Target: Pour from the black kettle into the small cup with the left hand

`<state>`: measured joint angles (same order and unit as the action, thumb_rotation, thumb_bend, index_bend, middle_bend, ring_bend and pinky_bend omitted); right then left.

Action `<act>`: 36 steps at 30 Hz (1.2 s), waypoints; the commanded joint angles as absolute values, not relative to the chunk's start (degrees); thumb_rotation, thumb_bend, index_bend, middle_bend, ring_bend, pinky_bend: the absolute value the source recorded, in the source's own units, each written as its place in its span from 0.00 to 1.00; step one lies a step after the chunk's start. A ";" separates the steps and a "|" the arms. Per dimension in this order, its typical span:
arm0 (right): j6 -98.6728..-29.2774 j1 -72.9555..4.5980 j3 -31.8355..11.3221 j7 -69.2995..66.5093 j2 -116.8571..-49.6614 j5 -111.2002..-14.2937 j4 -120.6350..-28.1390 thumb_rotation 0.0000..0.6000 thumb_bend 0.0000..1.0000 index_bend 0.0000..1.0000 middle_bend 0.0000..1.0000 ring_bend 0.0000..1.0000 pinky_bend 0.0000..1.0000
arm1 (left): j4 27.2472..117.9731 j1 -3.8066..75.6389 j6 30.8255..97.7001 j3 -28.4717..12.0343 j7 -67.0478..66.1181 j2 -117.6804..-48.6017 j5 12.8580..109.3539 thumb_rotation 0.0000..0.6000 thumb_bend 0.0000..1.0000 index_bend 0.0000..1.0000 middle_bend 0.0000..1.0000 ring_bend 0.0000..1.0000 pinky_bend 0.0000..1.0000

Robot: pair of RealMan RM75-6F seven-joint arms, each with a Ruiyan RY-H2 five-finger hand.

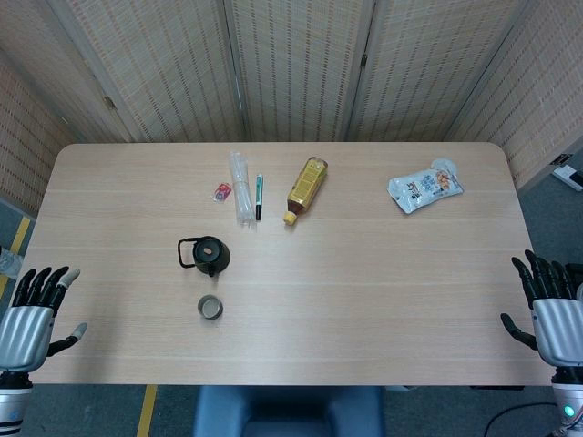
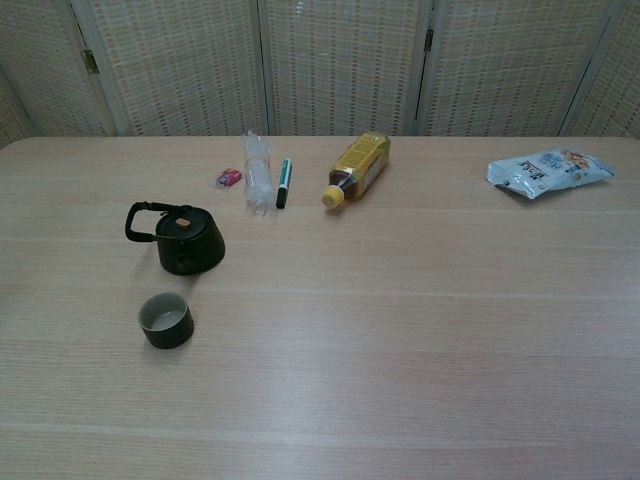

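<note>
While both hands sit off the table edges, nothing on the table is touched. Left hand (image 1: 32, 314) at approx 8 o'clock of the head view, palm-back to camera, fingers spread and upright, holding nothing. Right hand (image 1: 551, 309) at approx 4 o'clock, same pose, fingers apart, holding nothing. Neither hand shows in the chest view.

Black kettle (image 1: 209, 256) upright on the table (image 1: 383, 291), left of centre, lid on, loop handle sticking out toward 9 o'clock. In chest view the kettle (image 2: 186, 243) stands w/ handle to its left. Small cup (image 1: 210, 308) just beside the kettle, at its 6 o'clock, mouth up, not touching it. Chest view: cup (image 2: 166, 320) sits nearer the camera than the kettle, pale inside; contents can't tell.

Far side of table, approx 12 o'clock of the kettle: small red item (image 1: 221, 191), clear plastic packet (image 1: 240, 187) lying lengthwise, dark pen (image 1: 259, 196) beside it, all close together. Yellow-capped bottle (image 1: 306, 189) lies on its side just right of the pen, cap toward the near edge. Snack bag (image 1: 424, 186) well apart at approx 2 o'clock, flat on the table. Woven screen panels (image 1: 291, 64) behind.
</note>
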<state>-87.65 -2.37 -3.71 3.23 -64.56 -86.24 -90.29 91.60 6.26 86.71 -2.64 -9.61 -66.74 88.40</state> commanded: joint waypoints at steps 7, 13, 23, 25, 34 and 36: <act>-87.37 -2.53 -3.78 3.64 -64.66 -86.26 -90.48 1.00 0.29 0.00 0.00 0.02 0.00 | 91.42 6.69 86.14 -2.75 -9.69 -66.93 88.18 1.00 0.28 0.17 0.16 0.10 0.00; -87.30 -2.47 -3.70 3.25 -64.92 -86.26 -90.31 1.00 0.29 0.00 0.00 0.03 0.00 | 91.36 6.69 86.32 -2.70 -9.31 -66.88 88.36 1.00 0.28 0.17 0.16 0.10 0.00; -87.52 -2.43 -3.81 2.89 -64.93 -86.42 -90.07 1.00 0.29 0.00 0.00 0.03 0.00 | 91.74 7.41 85.68 -2.85 -9.34 -66.73 88.61 1.00 0.28 0.18 0.16 0.11 0.00; -87.49 -2.49 -3.86 2.86 -64.94 -86.47 -89.99 1.00 0.29 0.00 0.00 0.03 0.00 | 91.94 7.99 84.94 -2.89 -8.96 -66.46 88.88 1.00 0.28 0.18 0.17 0.11 0.00; -87.62 -2.51 -3.86 2.96 -64.83 -86.72 -90.23 1.00 0.29 0.00 0.00 0.04 0.00 | 93.05 14.24 77.72 -3.85 -5.46 -64.29 91.21 1.00 0.27 0.18 0.21 0.17 0.00; -87.91 -2.40 -3.94 2.95 -64.87 -86.69 -90.24 1.00 0.29 0.00 0.00 0.04 0.00 | 93.26 16.38 75.44 -4.38 -4.18 -64.02 91.68 1.00 0.25 0.18 0.21 0.18 0.01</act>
<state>-87.83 -2.44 -3.91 2.96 -64.85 -86.70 -90.24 92.90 14.22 77.71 -3.73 -5.58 -64.60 91.15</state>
